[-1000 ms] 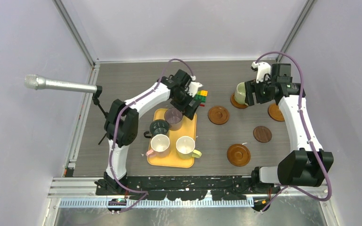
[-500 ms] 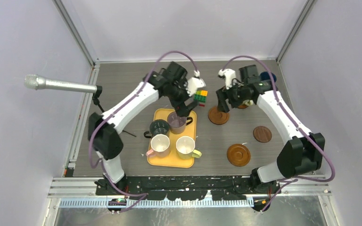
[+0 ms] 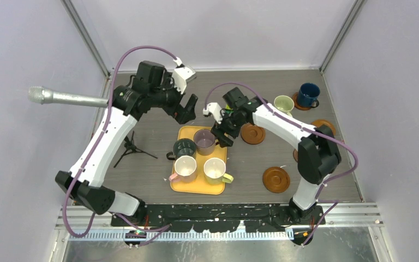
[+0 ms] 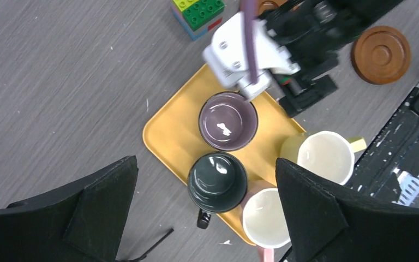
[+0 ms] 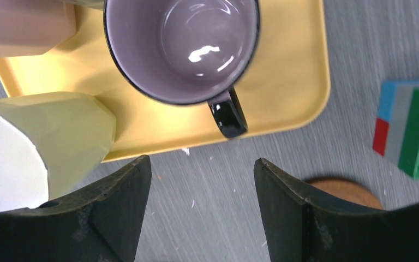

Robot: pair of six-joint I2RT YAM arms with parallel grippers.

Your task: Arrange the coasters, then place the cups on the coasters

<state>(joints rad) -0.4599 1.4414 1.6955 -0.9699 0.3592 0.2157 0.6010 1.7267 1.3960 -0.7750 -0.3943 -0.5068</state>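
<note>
Mauve ceramic mug stands on the yellow-orange tray, its handle pointing at the right tool (jaws spread, empty), the nearer one; the left tool, likewise spread, hangs farther off.

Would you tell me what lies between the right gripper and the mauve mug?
Right wrist view: only bare tabletop and the yellow tray's rim lie between the right gripper and the mauve mug.

Cube is cut off by the right edge, pale yellow mug by the left; pink mug is barely shown.
</note>
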